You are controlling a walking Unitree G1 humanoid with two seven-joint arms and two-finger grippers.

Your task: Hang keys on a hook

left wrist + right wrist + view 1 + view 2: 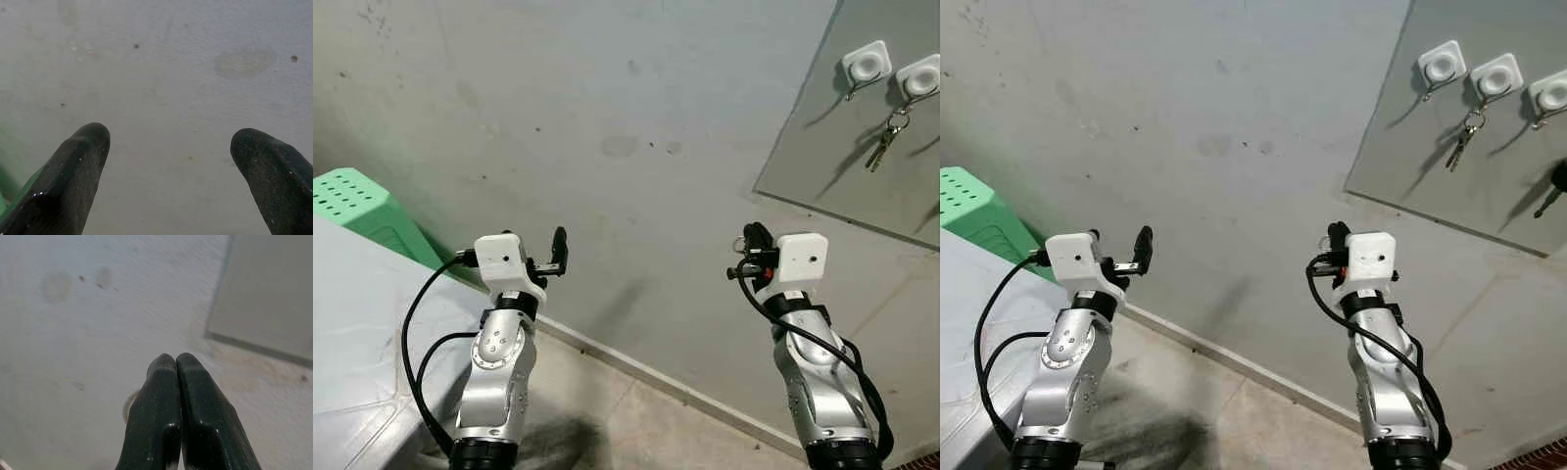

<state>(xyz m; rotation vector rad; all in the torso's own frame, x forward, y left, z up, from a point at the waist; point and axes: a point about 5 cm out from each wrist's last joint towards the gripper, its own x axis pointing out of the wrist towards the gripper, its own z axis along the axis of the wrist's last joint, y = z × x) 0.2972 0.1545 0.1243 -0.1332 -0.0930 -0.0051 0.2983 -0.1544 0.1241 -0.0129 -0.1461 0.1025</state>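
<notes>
Left to right. Green stool (357, 211) — perforated plastic top — sits against the wall (607, 117) at far left, with a pale bench (362, 333) corner below it. Neither matters for the hang.

Left gripper (168, 142) is raised toward bare wall, fingers spread wide with nothing between them; looks parked. Pads are matte black rubber with rounded tips.

Wall is rough grey plaster, stained and speckled, with a skirting line along the floor.

Right gripper (175, 363) is also raised at the wall, fingers pressed flat together. A small pale round shape sits beside them in the right wrist view — the ring of the key they hold.

Upper right is a smooth grey panel (822, 166) carrying white square hooks (866, 65), plastic-looking, each with a round centre and a metal prong. Keys (884, 139) already hang by their ring from the second hook (918, 78), well above and right of the right gripper, apart from it.

Judgement: the hang isn't done, right gripper still holds a key on a ring.
</notes>
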